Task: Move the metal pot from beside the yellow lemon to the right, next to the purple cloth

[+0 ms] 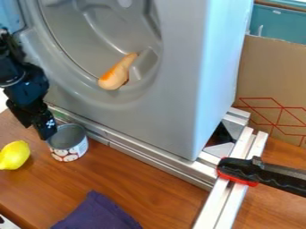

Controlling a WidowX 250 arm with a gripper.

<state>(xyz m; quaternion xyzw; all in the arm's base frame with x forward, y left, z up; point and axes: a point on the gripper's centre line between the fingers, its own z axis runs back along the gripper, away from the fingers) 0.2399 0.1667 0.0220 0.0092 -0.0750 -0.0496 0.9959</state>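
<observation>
The black gripper (44, 125) hangs down at the left side of the view, its lower end at the upper left rim of an open, empty-looking can (68, 144). The can stands upright on the wooden table, with a grey metallic inside and a white label with red markings. Left of it lies a yellow lemon (14, 155). A tan and orange elongated toy food piece (118, 71) rests at the lower edge of the round recess in the grey machine. A dark purple cloth (99, 214) lies at the bottom of the view.
The grey machine (179, 89) stands behind the can, with metal rails (143, 155) along its base. A black and red clamp (242, 170) sits on the rails at the right. Behind it is a cardboard box (272, 85) with red lines. The wooden table (158, 192) spreads across the front.
</observation>
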